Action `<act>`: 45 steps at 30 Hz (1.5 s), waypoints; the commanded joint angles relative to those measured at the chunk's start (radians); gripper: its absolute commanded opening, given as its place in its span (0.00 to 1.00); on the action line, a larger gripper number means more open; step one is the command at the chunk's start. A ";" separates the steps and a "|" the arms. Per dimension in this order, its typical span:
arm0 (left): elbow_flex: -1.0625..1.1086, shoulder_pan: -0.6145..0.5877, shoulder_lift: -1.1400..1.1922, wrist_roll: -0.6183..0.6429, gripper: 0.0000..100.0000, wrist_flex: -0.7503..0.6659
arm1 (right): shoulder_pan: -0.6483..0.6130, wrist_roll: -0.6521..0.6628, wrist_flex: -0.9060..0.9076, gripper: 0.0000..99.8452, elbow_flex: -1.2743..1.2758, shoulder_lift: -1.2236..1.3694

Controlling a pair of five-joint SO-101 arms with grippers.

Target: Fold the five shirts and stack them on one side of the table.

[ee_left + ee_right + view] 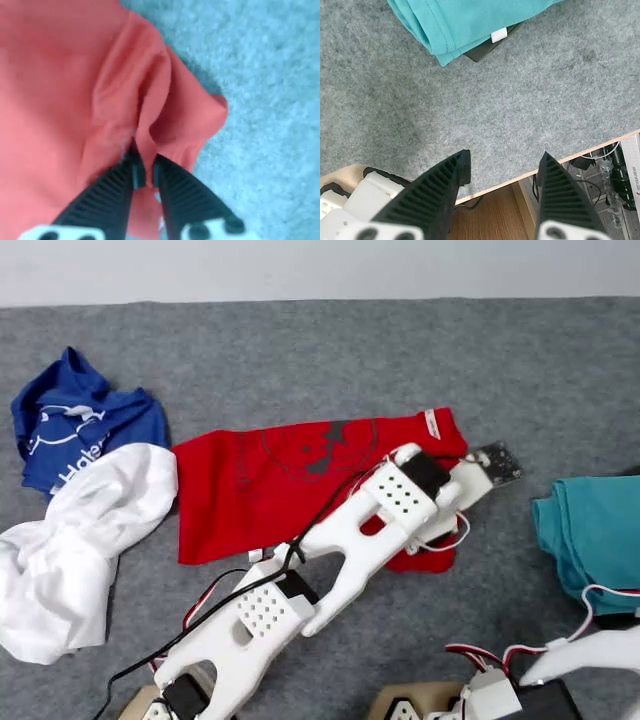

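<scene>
Jaws of the left gripper (145,172) are clamped together on a raised fold of the red shirt (290,480). This red shirt lies spread on the grey mat (400,350), with the crumpled blue shirt (75,425) and white shirt (80,540) beside one end and the folded teal shirt (590,535) beyond the other. The right gripper (502,167), fingers apart and holding nothing, hangs well apart from the red shirt.
</scene>
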 commanded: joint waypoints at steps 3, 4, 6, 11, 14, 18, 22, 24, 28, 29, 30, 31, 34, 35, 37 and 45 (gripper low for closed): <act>-0.159 -0.008 -0.015 0.006 0.00 0.064 | -0.002 0.003 0.033 0.23 -0.005 -0.038; -0.174 -0.015 -0.015 0.006 0.00 0.064 | -0.002 0.003 0.033 0.23 -0.005 -0.038; -0.203 -0.031 -0.009 0.006 0.00 0.063 | -0.002 0.003 0.033 0.23 -0.005 -0.038; -0.226 -0.078 -0.006 0.006 0.00 0.046 | -0.002 0.003 0.033 0.23 -0.005 -0.038; -0.223 -0.117 -0.005 0.005 0.00 0.002 | -0.002 0.003 0.033 0.23 -0.005 -0.038; -0.222 -0.166 -0.003 0.005 0.00 -0.078 | -0.002 0.003 0.033 0.23 -0.005 -0.038; -0.225 -0.190 0.044 0.005 0.00 -0.143 | -0.002 0.003 0.033 0.23 -0.005 -0.038; -0.228 -0.198 0.080 0.005 0.00 -0.152 | -0.002 0.003 0.033 0.23 -0.005 -0.036; -0.228 -0.201 0.130 -0.017 0.04 -0.149 | -0.002 0.003 0.033 0.23 -0.005 -0.035; -0.228 -0.201 0.138 -0.043 0.07 -0.140 | -0.002 0.003 0.033 0.23 -0.005 -0.033; -0.228 -0.201 0.141 -0.064 0.11 -0.127 | -0.002 0.003 0.033 0.23 -0.003 -0.033; -0.228 -0.201 0.141 -0.075 0.15 -0.118 | -0.002 0.003 0.033 0.23 -0.003 -0.033; -0.248 -0.212 0.137 -0.078 0.21 -0.112 | -0.002 0.003 0.033 0.23 -0.003 -0.031; -0.269 -0.219 0.137 -0.080 0.21 -0.110 | -0.002 0.003 0.033 0.23 -0.003 -0.031; -0.317 -0.244 0.137 -0.080 0.21 -0.109 | -0.002 0.003 0.033 0.23 -0.003 -0.031; -0.460 -0.298 0.133 -0.084 0.21 0.017 | -0.002 0.005 0.033 0.23 -0.003 -0.031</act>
